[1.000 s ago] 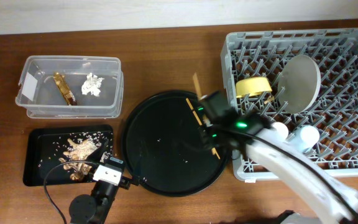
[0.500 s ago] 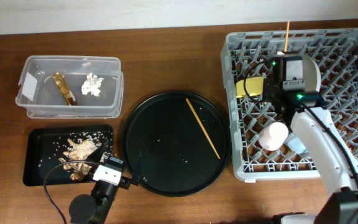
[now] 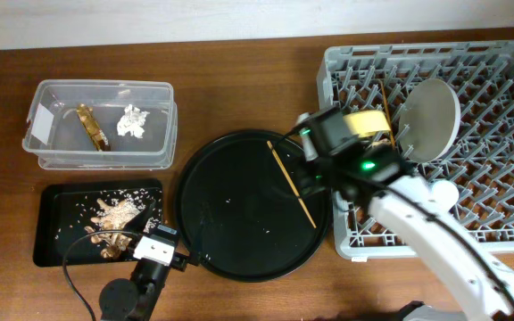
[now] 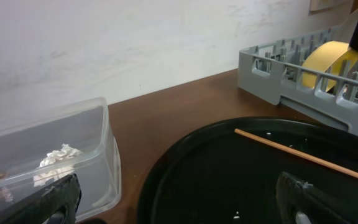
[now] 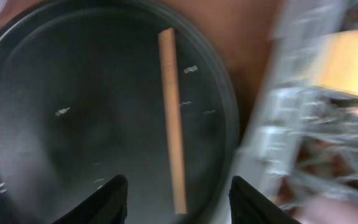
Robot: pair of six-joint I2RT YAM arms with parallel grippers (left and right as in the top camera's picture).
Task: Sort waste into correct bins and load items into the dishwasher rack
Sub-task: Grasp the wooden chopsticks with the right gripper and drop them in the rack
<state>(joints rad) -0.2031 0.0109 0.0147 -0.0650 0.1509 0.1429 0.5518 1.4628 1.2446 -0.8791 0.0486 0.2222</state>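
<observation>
One wooden chopstick (image 3: 291, 183) lies on the round black tray (image 3: 230, 241). My right gripper (image 3: 315, 174) hovers open over the tray's right rim. In the right wrist view the chopstick (image 5: 171, 112) runs away from the open right gripper (image 5: 178, 196), its near end below the gap. The grey dishwasher rack (image 3: 507, 214) holds the pale plate (image 3: 431, 119), the yellow bowl (image 3: 364, 123), a pale cup (image 3: 443, 192) and a thin chopstick (image 3: 387, 125) beside the bowl. My left gripper (image 3: 172, 241) (image 4: 182, 208) rests open at the tray's left edge.
The clear tub (image 3: 52, 147) at the back left holds the brown-gold wrapper (image 3: 92, 127) and the white tissue (image 3: 133, 121). In front of it the flat black tray (image 3: 52, 201) carries food scraps (image 3: 114, 218). The tub (image 4: 98, 162) stands close to my left finger.
My right gripper carried a chopstick from the round tray to the back of the rack, let it go there, then swung back over the tray with its jaws open. The left arm stayed still.
</observation>
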